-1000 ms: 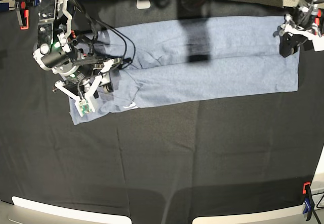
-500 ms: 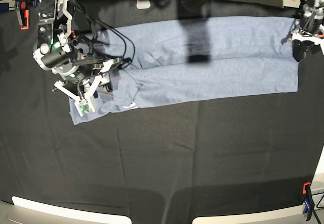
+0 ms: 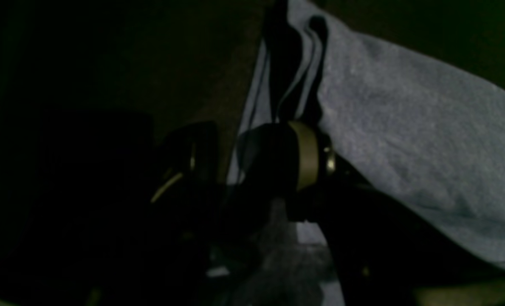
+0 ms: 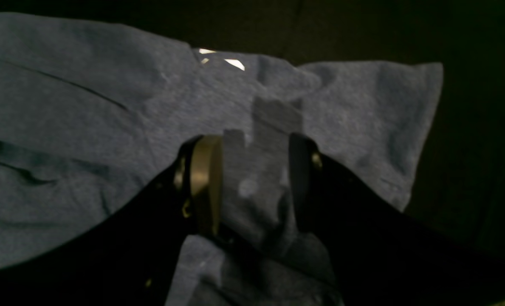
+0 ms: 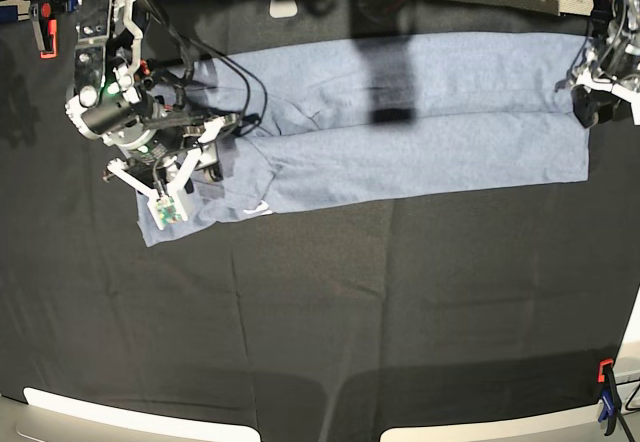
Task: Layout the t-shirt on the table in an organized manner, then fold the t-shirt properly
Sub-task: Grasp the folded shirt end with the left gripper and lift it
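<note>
Base view, left side: the right gripper is over the sleeve end of the t-shirt. Its wrist view shows the jaws apart, with blue-grey cloth in view between the two fingers. The cloth does not look pinched; whether either pad touches it I cannot tell. A small white glint shows near the neck of the garment in that view.

Centre: the shirt lies across the far half of the table as a long narrow band, both long sides already turned in toward the middle, a seam line running the length of it. The sleeve corner on the left spills out past the band and is rumpled. A dark shadow crosses the middle of the cloth. No lettering shows, so the printed side appears to be inside or underneath.

Right side: the left gripper hangs at the hem end of the band. Its wrist view is very dark; one finger shows against the hem's layered edge, jaws apparently apart, nothing seen held.

Judgement: layout and lengthwise folds look done. Left to do: tidy the loose sleeve corner, then fold the band crosswise, end over end.
</note>
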Tool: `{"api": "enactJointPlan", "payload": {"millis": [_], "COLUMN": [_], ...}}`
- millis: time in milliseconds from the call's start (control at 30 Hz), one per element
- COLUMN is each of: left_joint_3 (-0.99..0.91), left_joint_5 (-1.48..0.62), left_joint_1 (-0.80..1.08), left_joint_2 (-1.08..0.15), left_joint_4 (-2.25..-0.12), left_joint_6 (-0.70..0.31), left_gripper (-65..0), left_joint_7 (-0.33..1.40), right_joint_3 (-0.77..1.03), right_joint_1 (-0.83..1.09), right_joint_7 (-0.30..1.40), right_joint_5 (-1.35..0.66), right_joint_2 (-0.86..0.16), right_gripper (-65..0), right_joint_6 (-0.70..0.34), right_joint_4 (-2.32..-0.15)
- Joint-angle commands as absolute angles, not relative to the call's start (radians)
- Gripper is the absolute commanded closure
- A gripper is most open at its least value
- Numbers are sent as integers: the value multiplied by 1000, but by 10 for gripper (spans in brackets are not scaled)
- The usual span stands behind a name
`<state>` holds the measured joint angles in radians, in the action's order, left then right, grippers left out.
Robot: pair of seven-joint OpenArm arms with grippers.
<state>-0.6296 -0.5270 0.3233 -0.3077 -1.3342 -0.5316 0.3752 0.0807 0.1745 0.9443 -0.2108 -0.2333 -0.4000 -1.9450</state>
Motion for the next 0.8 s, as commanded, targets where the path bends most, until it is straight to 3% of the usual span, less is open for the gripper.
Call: {"api": "enactJointPlan", "payload": {"millis": [0,267,433,767], "left_joint_3": [-635,-635,-635,-635], "left_joint_5": [-543,-775,-921,-1034], "left_joint_1": [327,331,331,333], "left_joint_2": [-328,-367,-383,-383], "left_joint_4": [-1348,-1348,-1348,-1348], "left_joint_6": [-551,-698,-698,-698], "left_gripper": [-237,-237,-236,-232], "left_joint_7": [385,603,739,740], "right_joint_3": [85,85,85,85], "right_joint_1": [161,161,161,161], "right_joint_7": [925,925,925,925], "right_joint_5": [-217,-217,-217,-217], "right_joint_2": [-241,-241,-241,-241], "right_gripper": [-250,-250,-250,-250], "right_joint_6": [-398,-398,-398,-398], "right_joint_4": [-1963,-1963,-1963,-1963]}}
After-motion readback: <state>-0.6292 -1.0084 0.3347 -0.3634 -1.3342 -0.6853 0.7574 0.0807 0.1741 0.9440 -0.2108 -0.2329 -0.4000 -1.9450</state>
